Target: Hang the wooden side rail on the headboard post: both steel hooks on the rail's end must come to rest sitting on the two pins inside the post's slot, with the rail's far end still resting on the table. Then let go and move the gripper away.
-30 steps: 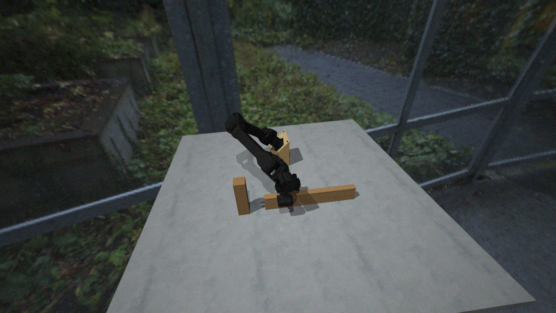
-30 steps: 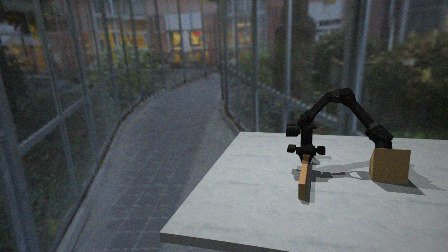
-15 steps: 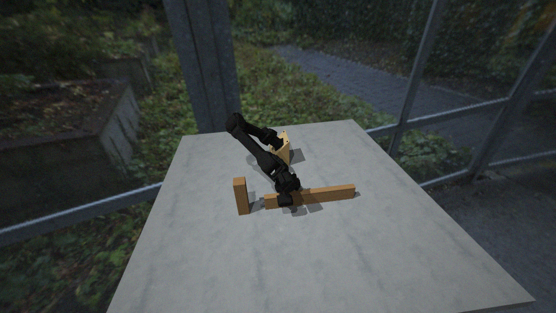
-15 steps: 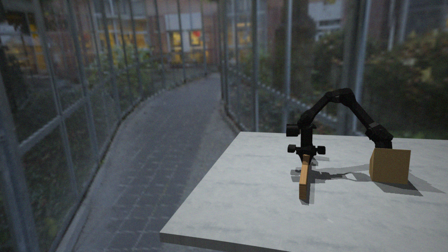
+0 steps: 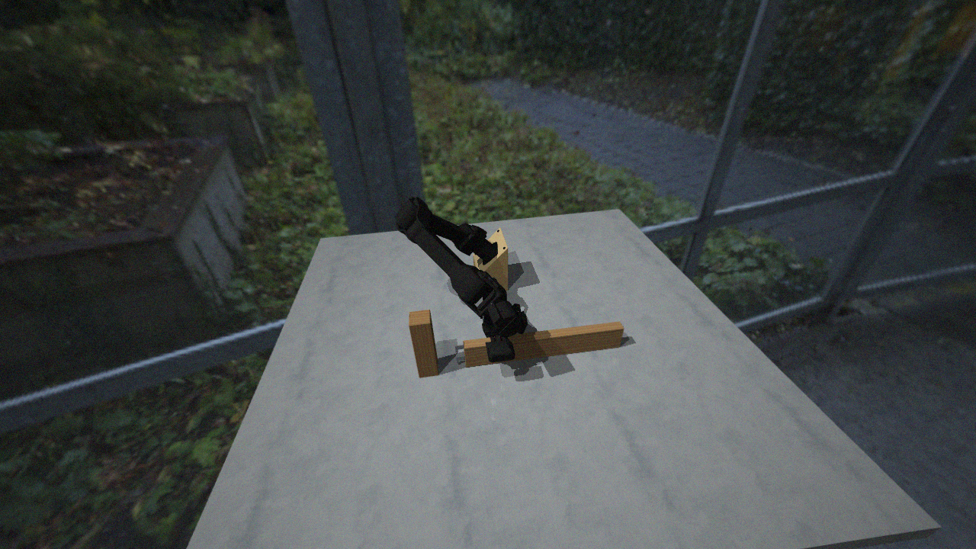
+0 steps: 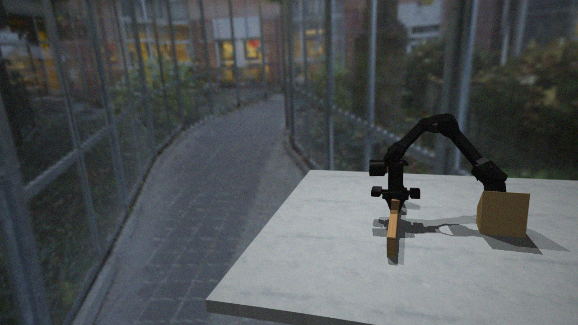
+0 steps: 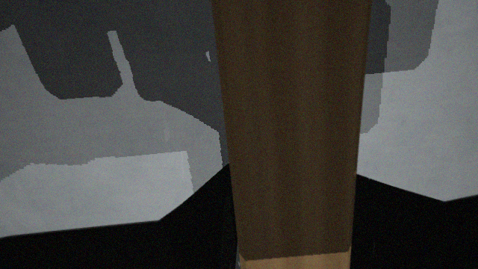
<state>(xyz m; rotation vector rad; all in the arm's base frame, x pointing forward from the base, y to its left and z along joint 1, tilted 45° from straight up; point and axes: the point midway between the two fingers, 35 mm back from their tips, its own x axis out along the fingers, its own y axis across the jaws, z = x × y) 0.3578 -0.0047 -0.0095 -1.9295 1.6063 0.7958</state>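
The wooden side rail [image 5: 576,339] [image 6: 392,228] [image 7: 293,112] stands on its narrow edge, its hooked end toward the post. My gripper [image 5: 501,348] [image 6: 394,206] [image 7: 267,169] is shut on it near that end, one black finger on each side in the wrist view. The steel hooks [image 5: 460,347] stick out from the rail's end, with a gap between them and the post. The headboard post [image 5: 423,345] stands upright left of the rail in the top view. Its slot and pins are not visible. In the exterior view the post is hidden behind arm and rail. Any clearance under the rail is unclear.
The pale table [image 5: 409,463] [image 6: 323,274] carries everything. The arm reaches over from its tan base block [image 5: 501,269] [image 6: 505,214], behind the rail in the top view and at the right in the exterior view. Arm shadows fall around the rail.
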